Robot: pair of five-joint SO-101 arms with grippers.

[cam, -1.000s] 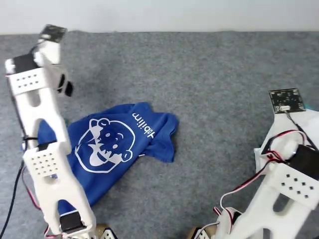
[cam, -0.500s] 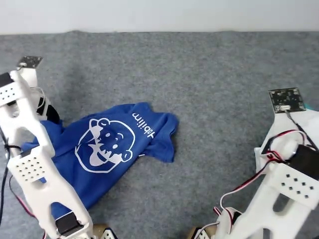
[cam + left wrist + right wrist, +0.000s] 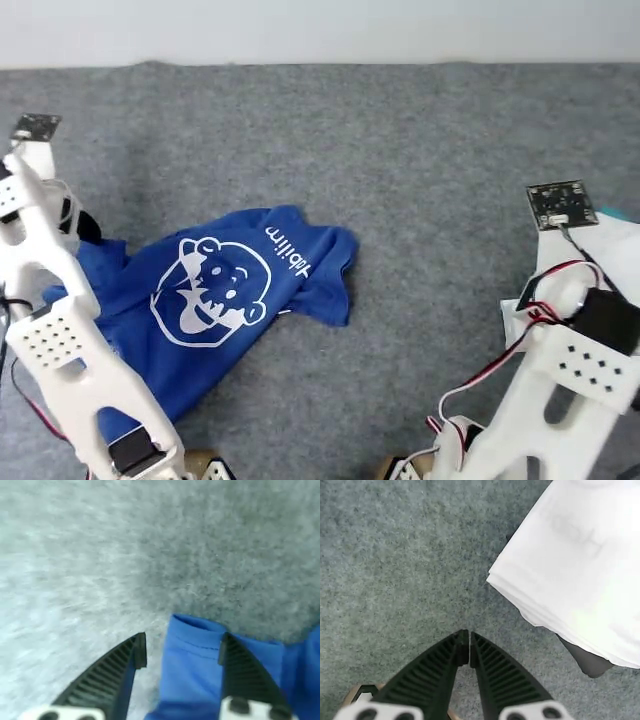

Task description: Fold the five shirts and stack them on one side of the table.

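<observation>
A blue shirt (image 3: 215,300) with a white cartoon print lies crumpled on the grey felt at the left of the table. My left gripper (image 3: 182,647) is open just above a corner of the blue shirt (image 3: 200,670), with one finger over the cloth and the other over bare felt. In the high view the left arm (image 3: 50,290) stands over the shirt's left edge. My right gripper (image 3: 469,647) is shut and empty above bare felt. Beside it lies a stack of folded white shirts (image 3: 580,575), also at the right edge (image 3: 610,250) in the high view.
Grey felt (image 3: 420,170) covers the table, with open room in the middle and at the back. The right arm (image 3: 560,350) rises from the front right. A dark folded piece (image 3: 587,660) peeks from under the white stack.
The left arm has swung left and down toward the shirt's left edge. The right arm's wrist has shifted slightly left. The blue shirt has not moved.
</observation>
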